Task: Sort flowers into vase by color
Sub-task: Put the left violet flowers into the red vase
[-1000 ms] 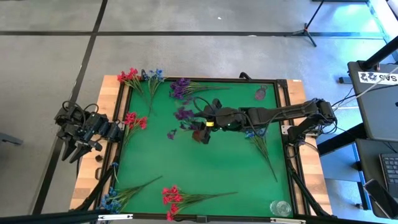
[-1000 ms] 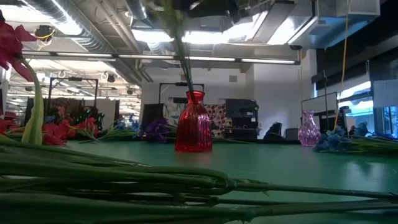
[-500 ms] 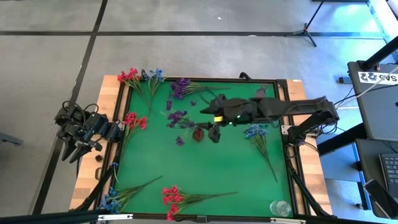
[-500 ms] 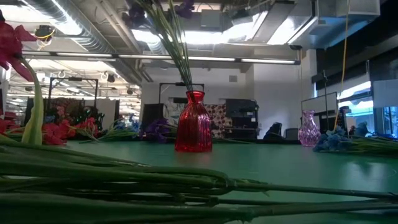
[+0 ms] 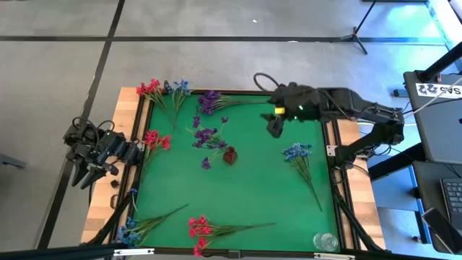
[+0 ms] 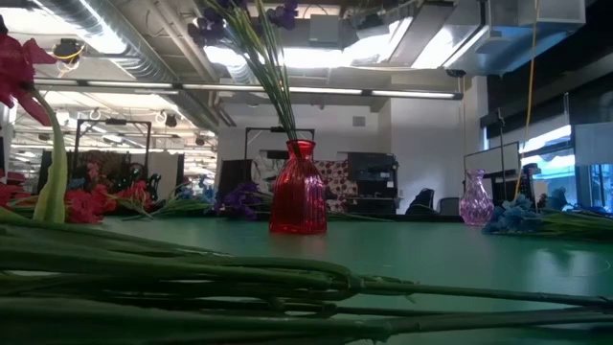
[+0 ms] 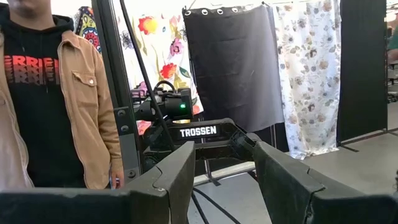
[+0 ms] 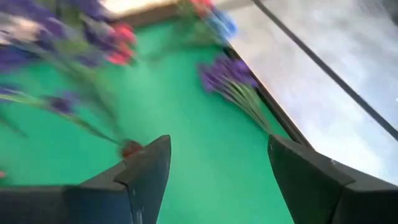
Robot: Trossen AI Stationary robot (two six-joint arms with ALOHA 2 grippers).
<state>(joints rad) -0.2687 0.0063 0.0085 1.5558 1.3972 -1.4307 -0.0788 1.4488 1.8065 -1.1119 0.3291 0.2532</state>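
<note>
A red vase (image 5: pixel 229 154) (image 6: pixel 298 188) stands mid-table. A purple flower sprig (image 5: pixel 205 136) (image 6: pixel 269 67) sticks into its neck by the stems and leans toward the table's left. My right gripper (image 5: pixel 274 128) (image 8: pixel 214 180) hangs open, high over the far right of the green mat, with nothing between its fingers. My left gripper (image 5: pixel 89 172) (image 7: pixel 224 180) waits open beyond the table's left edge. Loose flowers lie on the mat: purple (image 5: pixel 214 102) at the far edge, blue (image 5: pixel 297 153) at the right, red (image 5: pixel 155 139) at the left.
More red (image 5: pixel 148 88) and blue (image 5: pixel 180 87) sprigs lie at the far left corner, and blue (image 5: pixel 130 231) and red (image 5: pixel 199 228) ones along the near edge. A purple vase (image 6: pixel 476 197) stands at the far right, a clear vase (image 5: pixel 325 240) at the near right corner. A person (image 7: pixel 43 93) stands beyond the left arm.
My right gripper has risen from over the red vase and drawn back toward the table's far right corner, tipping toward level. The purple sprig stays behind with its stems in the vase, its blossoms fanned out to the left.
</note>
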